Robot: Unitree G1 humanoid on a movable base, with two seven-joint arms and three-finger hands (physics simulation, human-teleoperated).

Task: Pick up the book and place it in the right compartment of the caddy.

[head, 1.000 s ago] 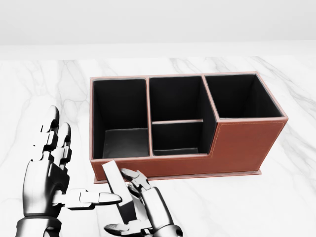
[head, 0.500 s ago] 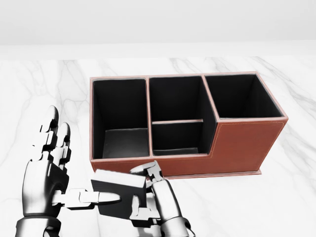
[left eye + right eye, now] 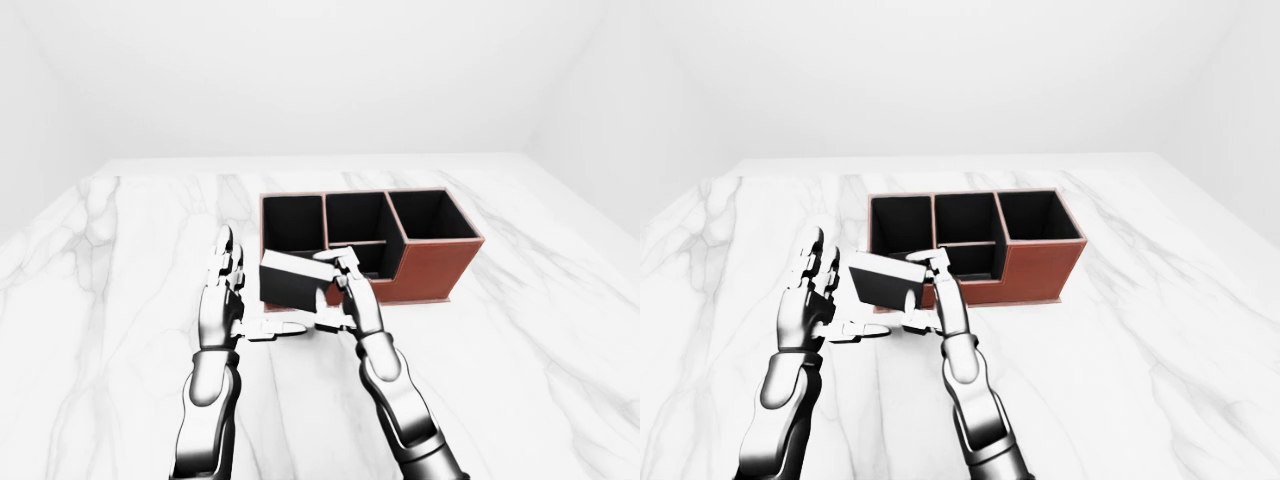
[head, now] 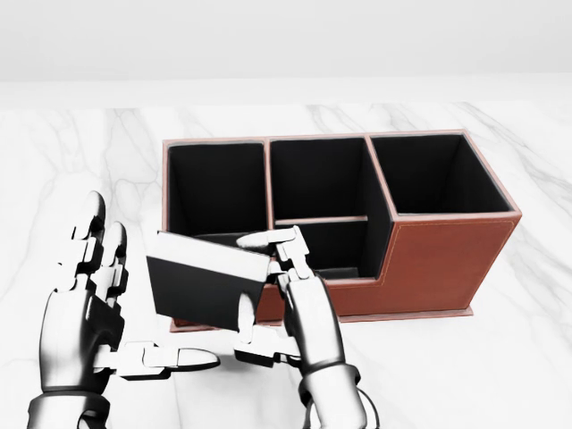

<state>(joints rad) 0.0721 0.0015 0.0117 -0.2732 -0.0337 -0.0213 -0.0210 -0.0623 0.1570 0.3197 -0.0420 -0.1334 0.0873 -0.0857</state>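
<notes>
Closest to the robot, the chrome five-finger left hand (image 4: 85, 308) hangs with its fingers spread, thumb pointing right, gripping nothing. Just beside it the chrome right hand (image 4: 286, 308) is pinching a small black hardcover book with white page edges (image 4: 204, 286) by its right end, lifted clear of the white marble tabletop (image 4: 500, 357) and tilted a bit. The book sits over the left part of the rust-brown leather caddy with black lined compartments (image 4: 447, 259), so nowhere near the tall right compartment (image 4: 433, 174) it's meant for

My worry: that grip looks like a fingertip hold on one edge only, so the book could swing or slip out on the way across. It's also wide, so if it goes in crooked it'll probably catch on the divider or rim and maybe shove the whole caddy along the smooth marble

Beyond the table there's just plain white walls (image 3: 320, 70), nothing else around
</notes>
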